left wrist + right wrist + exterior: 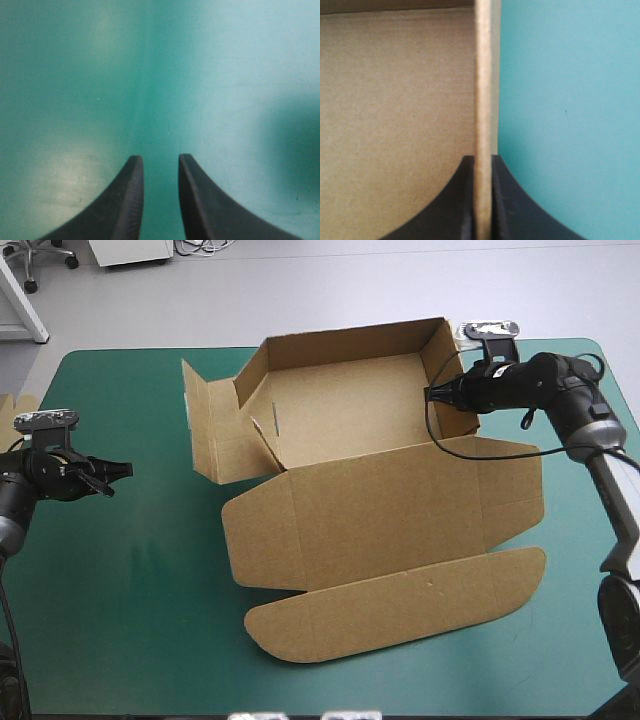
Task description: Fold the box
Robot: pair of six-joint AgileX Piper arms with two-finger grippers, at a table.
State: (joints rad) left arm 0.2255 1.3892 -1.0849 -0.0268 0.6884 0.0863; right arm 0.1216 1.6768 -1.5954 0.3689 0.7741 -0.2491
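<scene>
Sitting mid-frame in the high view, the box (380, 510) has its back and right walls up and its lid (400, 610) flat toward the lower edge. At upper right, the right gripper (432, 392) grasps the right wall. Only its wrist view shows board clamped between the fingers (512, 210). At mid-left, the left gripper (118, 478) hangs released over bare bench (130, 620), well apart from the box.

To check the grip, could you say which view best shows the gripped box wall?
Right wrist view: the box wall sits clamped between the jaws. High view shows it from afar; left wrist view, only teal-green cover.
</scene>
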